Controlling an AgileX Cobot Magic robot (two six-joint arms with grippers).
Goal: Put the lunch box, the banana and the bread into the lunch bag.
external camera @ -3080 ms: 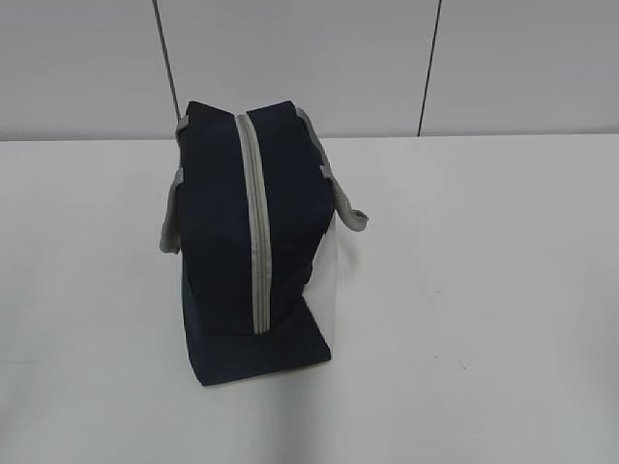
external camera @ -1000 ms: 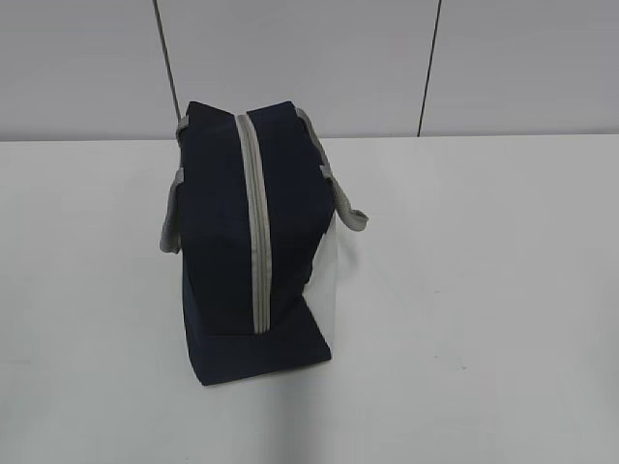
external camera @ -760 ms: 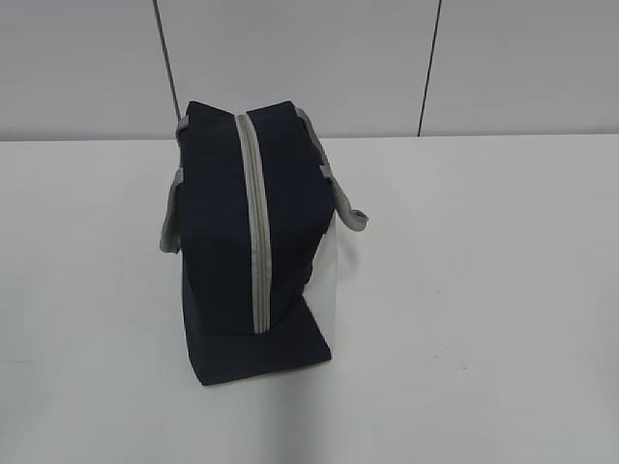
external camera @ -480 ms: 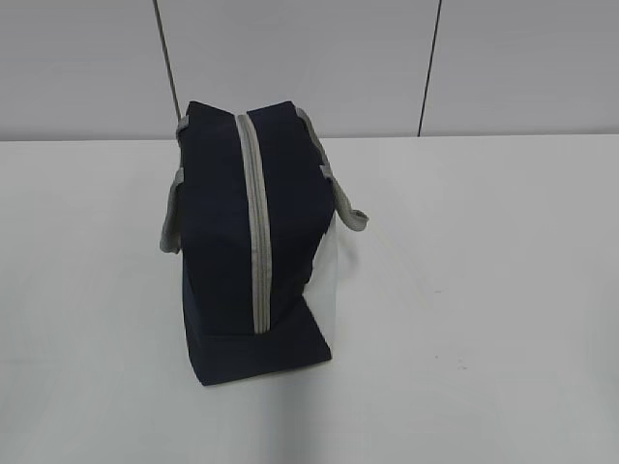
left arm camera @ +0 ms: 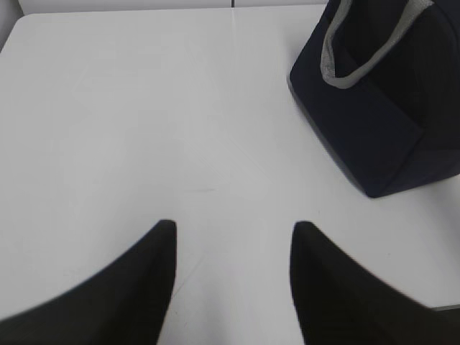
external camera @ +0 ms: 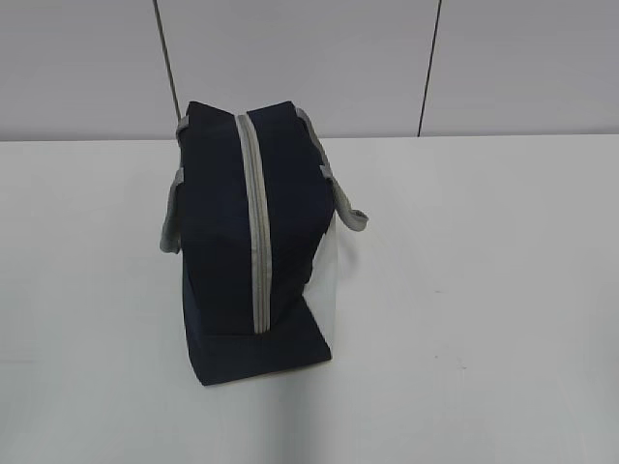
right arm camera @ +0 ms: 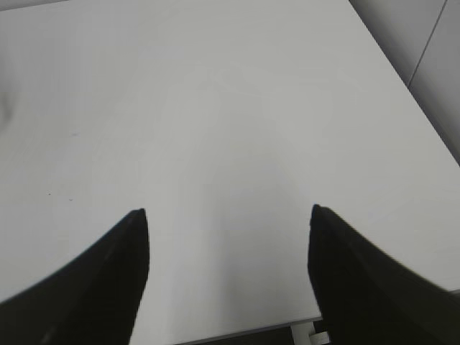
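Observation:
The navy lunch bag stands on the white table, left of centre, with its grey zipper closed along the top and front and its grey handles hanging at the sides. It also shows at the top right of the left wrist view. My left gripper is open and empty over bare table, well to the near left of the bag. My right gripper is open and empty over bare table near the table's edge. The lunch box, the banana and the bread are out of view.
A grey panelled wall rises behind the table. The table's edge runs just beneath the right gripper, and its right edge shows at the right of the right wrist view.

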